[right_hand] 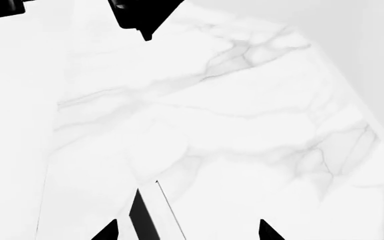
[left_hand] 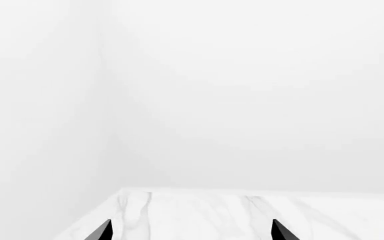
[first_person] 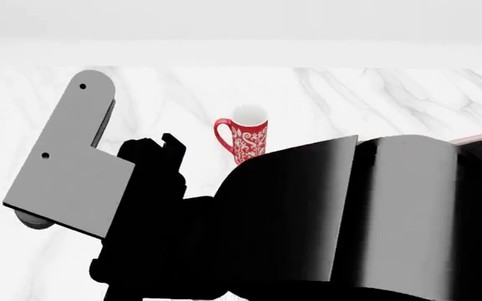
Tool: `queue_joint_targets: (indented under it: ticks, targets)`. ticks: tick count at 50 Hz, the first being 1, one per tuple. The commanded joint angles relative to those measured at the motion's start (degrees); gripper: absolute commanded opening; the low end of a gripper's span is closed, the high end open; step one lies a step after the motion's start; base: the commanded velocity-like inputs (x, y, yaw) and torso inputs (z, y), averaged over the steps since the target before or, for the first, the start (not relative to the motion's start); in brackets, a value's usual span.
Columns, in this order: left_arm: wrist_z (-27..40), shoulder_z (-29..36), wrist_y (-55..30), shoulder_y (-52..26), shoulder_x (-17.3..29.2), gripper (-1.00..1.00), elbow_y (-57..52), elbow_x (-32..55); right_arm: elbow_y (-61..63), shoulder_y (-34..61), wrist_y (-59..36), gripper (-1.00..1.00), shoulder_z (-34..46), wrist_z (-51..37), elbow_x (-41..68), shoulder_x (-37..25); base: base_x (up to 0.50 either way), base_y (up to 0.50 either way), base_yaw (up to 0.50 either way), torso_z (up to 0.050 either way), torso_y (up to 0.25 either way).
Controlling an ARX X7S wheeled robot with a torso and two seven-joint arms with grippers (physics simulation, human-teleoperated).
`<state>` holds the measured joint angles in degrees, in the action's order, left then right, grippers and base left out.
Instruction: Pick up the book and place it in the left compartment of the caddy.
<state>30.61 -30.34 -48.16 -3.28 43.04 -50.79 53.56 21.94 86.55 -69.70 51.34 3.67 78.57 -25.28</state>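
Right claw (right_hand: 188, 230) stands open and empty with the book (right_hand: 140, 215) upright on edge between its tips on the marble table (right_hand: 245, 125); stiff, slim, likely tippy, best pinched across both covers.

Left tool (left_hand: 190, 231) open, empty; right tool (right_hand: 188, 231) open.

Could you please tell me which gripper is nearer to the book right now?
Right. The right gripper is open, with the book showing between its fingertips. The left gripper faces only counter and wall, with no book in its view.
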Motion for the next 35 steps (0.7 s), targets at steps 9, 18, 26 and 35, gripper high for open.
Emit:
queue_joint_targets:
  ticks: [9, 18, 26, 35]
  targets:
    - [0.3, 0.1, 0.2, 0.3, 0.3, 1.0, -0.3, 0.1, -3.3, -0.7, 8.4, 1.0, 8.7, 17.2, -16.7, -2.4, 0.0, 0.0, 0.0, 0.0, 0.0]
    - [0.1, 0.0, 0.7, 0.7, 0.4, 1.0, -0.4, -0.2, -2.6, -1.9, 10.1, 1.0, 10.1, 18.9, -17.7, -2.1, 0.0, 0.0, 0.0, 0.0, 0.0]
    - [0.2, 0.2, 0.7, 0.6, 0.5, 1.0, -0.2, 0.0, -2.3, -3.1, 10.4, 1.0, 11.1, 19.7, -17.3, -1.8, 0.0, 0.0, 0.0, 0.0, 0.0]
    - [0.2, 0.8, 0.9, 0.5, 0.6, 1.0, -0.1, -0.3, -2.8, -3.6, 10.2, 1.0, 11.9, 20.1, -17.2, -1.3, 0.0, 0.0, 0.0, 0.0, 0.0]
